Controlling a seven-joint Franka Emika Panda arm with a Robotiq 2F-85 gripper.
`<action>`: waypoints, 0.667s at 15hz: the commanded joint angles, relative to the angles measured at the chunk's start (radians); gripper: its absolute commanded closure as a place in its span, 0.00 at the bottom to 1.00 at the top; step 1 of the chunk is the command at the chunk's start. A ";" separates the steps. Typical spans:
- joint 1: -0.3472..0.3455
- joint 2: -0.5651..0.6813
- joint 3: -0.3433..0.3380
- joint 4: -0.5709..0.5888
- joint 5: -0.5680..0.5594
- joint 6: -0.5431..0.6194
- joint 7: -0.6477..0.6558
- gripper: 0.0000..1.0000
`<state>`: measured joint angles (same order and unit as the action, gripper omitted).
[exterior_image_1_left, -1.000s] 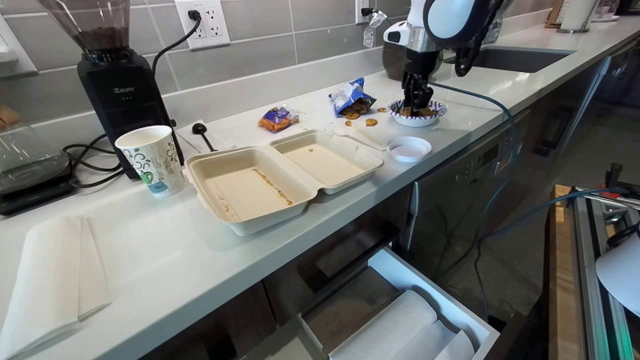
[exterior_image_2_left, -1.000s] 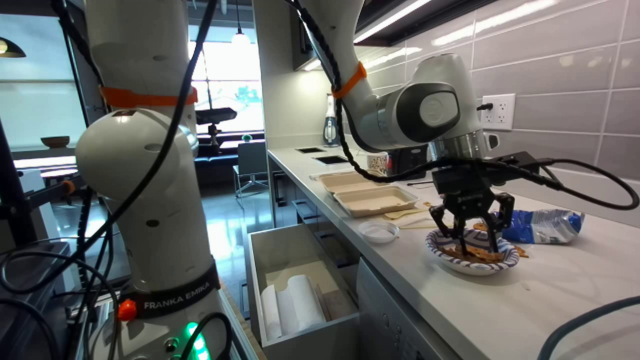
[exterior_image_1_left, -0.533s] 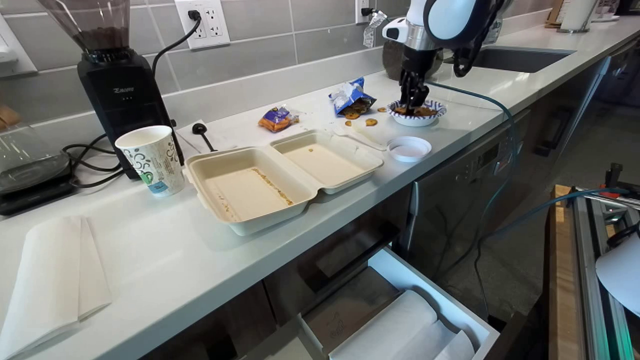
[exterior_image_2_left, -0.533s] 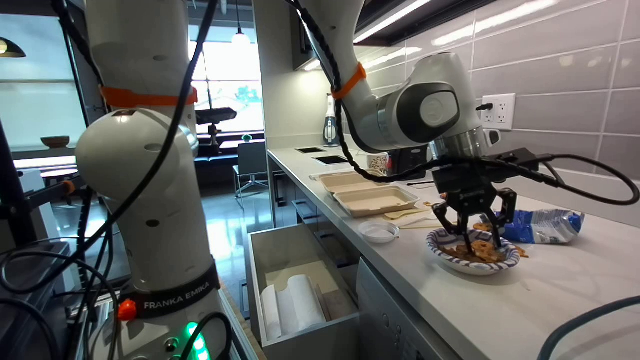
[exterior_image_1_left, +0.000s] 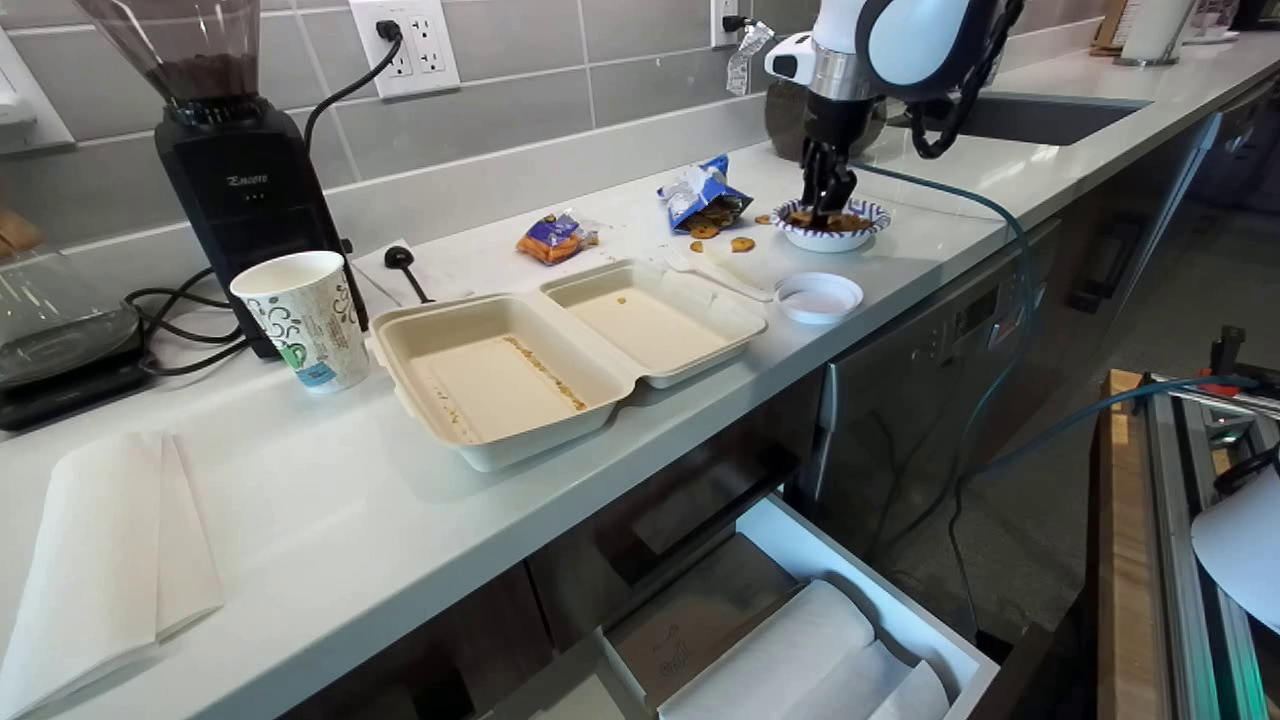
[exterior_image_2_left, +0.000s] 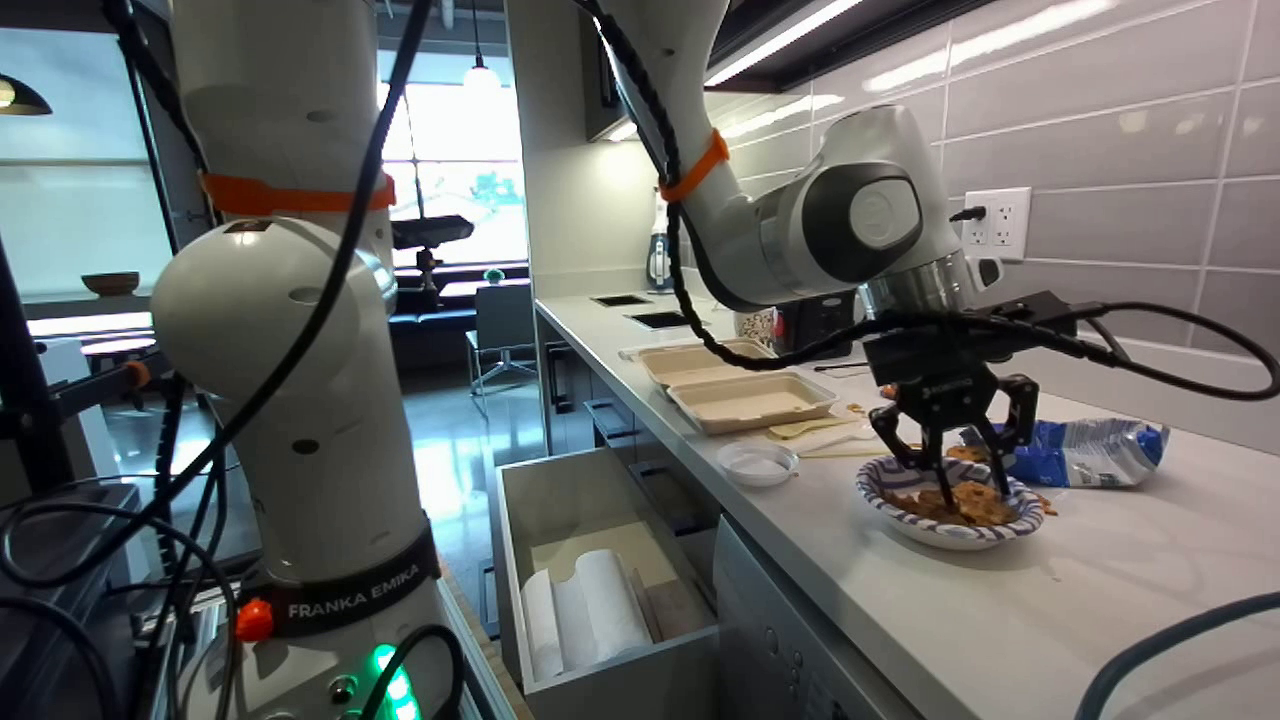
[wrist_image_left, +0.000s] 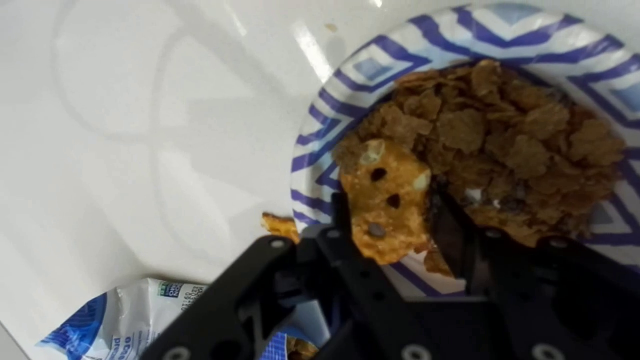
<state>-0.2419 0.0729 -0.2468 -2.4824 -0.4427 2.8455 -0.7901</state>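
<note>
1 pretzel crisp (wrist_image_left: 384, 215) was in the bowl (wrist_image_left: 400, 57) by the cereal flakes (wrist_image_left: 465, 130), between the partly spread jaws of my gripper (wrist_image_left: 391, 196); couldn't tell if they had it. I figured a soft, even squeeze suited something that brittle.

Compared with a second ago, the Robotiq gripper (exterior_image_2_left: 977, 495) sits slightly nearer the blue-and-silver snack bag (exterior_image_2_left: 1090, 455) in both exterior views — and the striped paper bowl (exterior_image_2_left: 955, 538) lies a touch farther the same way. Between the fingers (exterior_image_2_left: 945, 480), the pretzel crisp (exterior_image_2_left: 978, 503) shows more plainly — while the black arm cable (exterior_image_1_left: 973, 92) hangs in a more open loop.
</note>
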 joint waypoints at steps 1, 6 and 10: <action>-0.001 0.009 -0.015 0.003 -0.069 0.034 0.070 0.55; -0.001 0.009 -0.026 0.013 -0.145 0.034 0.146 0.54; -0.004 0.008 -0.034 0.020 -0.212 0.029 0.215 0.56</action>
<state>-0.2419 0.0728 -0.2685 -2.4644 -0.5857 2.8469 -0.6424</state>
